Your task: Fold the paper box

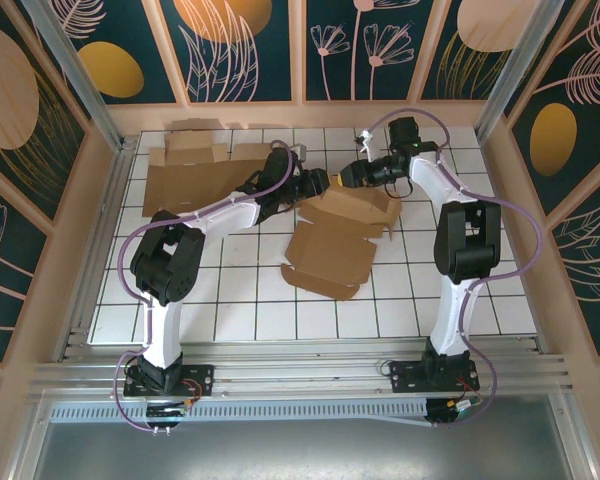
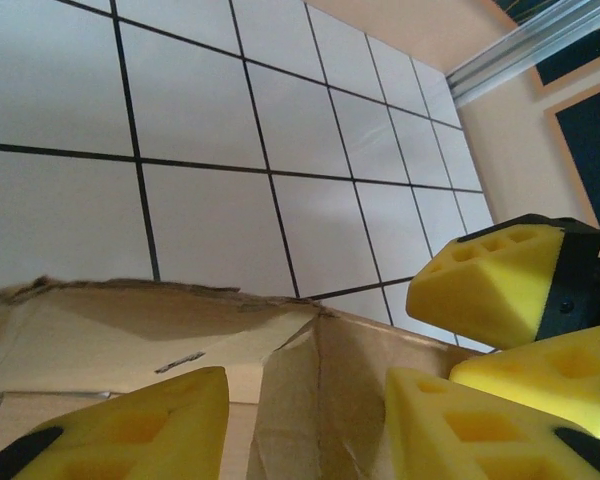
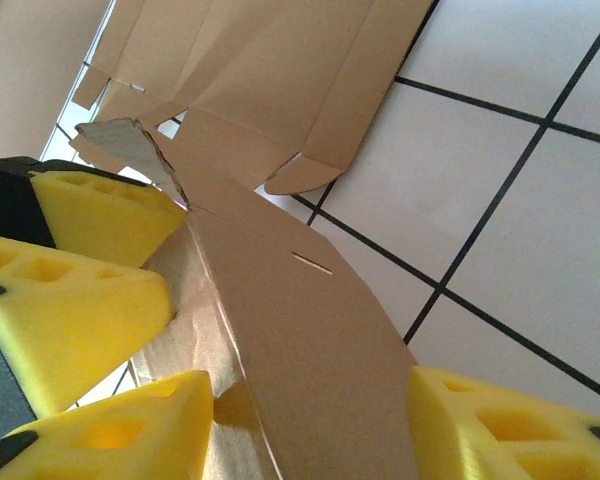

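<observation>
- Reaching up from lower left with left gripper (image 1: 323,184), jaws parted;
- Bending in from the right with right gripper (image 1: 347,176), jaws parted; close beside the other at upper centre

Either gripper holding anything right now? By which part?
Neither visibly clamps: left gripper and right gripper straddle raised flaps of the paper box, jaws apart.

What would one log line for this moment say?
box: partly folded | left pincer: open, astride box edge | right pincer: open, around flap | sheets: back left
</observation>
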### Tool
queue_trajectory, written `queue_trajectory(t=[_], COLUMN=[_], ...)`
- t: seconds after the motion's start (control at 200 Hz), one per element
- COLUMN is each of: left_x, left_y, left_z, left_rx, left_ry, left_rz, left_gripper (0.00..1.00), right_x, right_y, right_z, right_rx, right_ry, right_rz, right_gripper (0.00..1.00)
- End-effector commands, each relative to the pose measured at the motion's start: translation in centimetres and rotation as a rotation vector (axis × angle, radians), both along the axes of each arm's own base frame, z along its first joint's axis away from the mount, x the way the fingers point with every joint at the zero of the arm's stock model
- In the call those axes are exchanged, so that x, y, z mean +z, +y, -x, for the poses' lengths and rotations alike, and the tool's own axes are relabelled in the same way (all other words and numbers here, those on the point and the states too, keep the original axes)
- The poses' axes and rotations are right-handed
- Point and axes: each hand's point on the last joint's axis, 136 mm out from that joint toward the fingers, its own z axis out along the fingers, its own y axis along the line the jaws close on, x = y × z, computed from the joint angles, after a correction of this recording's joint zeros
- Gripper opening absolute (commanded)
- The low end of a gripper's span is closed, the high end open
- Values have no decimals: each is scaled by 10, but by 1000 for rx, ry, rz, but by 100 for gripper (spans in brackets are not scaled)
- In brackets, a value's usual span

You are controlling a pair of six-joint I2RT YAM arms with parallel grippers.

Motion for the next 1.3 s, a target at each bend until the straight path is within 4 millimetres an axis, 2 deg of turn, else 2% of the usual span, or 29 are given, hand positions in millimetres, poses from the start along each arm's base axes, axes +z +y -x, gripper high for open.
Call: queue_trajectory(t=[0.0,0.105,0.23,0.285,0.315,0.33,0.375,0.45,0.531,0.616,0.706,0.866,0.991,1.116,1.296], left_x=[17,32,51,59,58,66,63,40,10,-17,-47,-66,-80,-103,-124], left_y=[11,24,49,57,62,65,72,75,66,51,37,44,47,49,42], left_z=[2,3,10,21,28,33,46,64,76,81,74,38,20,13,18], left_rx=[10,41,84,72,59,56,44,-5,-59,-86,-97,6,19,3,-67], left_ry=[-43,-100,-195,-256,-288,-319,-355,-327,-233,-156,-90,-85,-87,-38,23], left_rz=[-53,-103,-185,-202,-210,-201,-196,-210,-212,-227,-270,-421,-524,-595,-588], left_gripper=[45,46,46,46,46,46,46,46,46,46,48,49,52,53,54], right_x=[-18,-21,-19,-18,-18,-18,-17,-17,-18,-19,-22,-20,-19,-19,-20], right_y=[-8,-9,-10,-10,-10,-10,-10,-10,-10,-11,-13,-14,-15,-13,-15], right_z=[-1,-1,-2,-2,-3,-3,-3,-3,-4,-4,-5,-2,0,0,-1], right_rx=[-32,-41,-47,-50,-53,-54,-55,-59,-62,-67,-75,-74,-75,-73,-78], right_ry=[34,39,34,33,32,33,34,34,35,36,42,40,31,34,32], right_rz=[36,40,41,42,43,43,43,44,43,48,62,64,64,58,62], right_gripper=[53,52,51,51,51,51,51,51,51,51,52,51,52,52,52])
